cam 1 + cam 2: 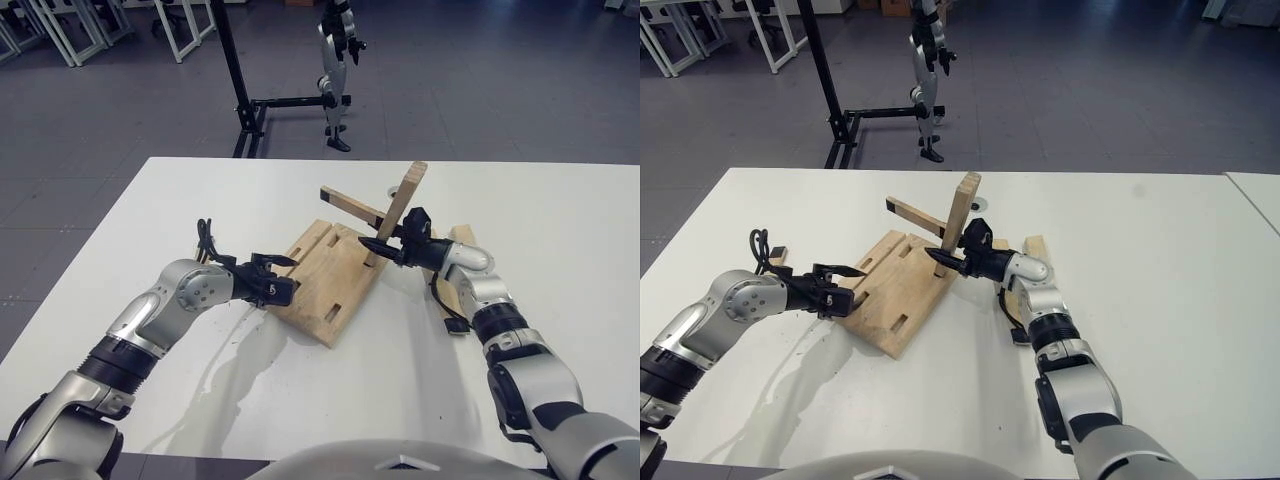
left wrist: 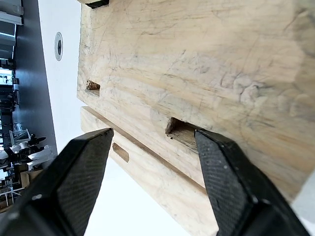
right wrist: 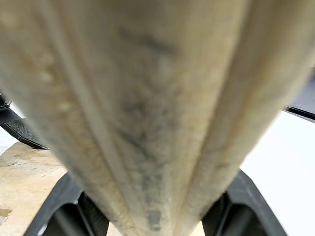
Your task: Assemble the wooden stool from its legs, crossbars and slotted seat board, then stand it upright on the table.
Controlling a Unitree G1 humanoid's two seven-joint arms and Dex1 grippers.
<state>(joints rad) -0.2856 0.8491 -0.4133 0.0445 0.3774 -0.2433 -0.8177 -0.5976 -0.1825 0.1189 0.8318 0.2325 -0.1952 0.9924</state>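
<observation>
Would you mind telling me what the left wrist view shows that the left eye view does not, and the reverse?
Left wrist view: the open gap of the left gripper, framing one slot. Left eye view: the right gripper clamping the upright leg with its crossbar. Both: the seat board.

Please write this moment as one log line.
left gripper: open at seat board edge | right gripper: shut on upright leg | assembly: unfinished

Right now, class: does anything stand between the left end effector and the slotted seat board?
Nothing visible does. The left end effector is open at the near left edge of the slotted seat board, with only bare wood ahead of it. The leg gripped by the right end effector stands at the board's opposite side.
</observation>
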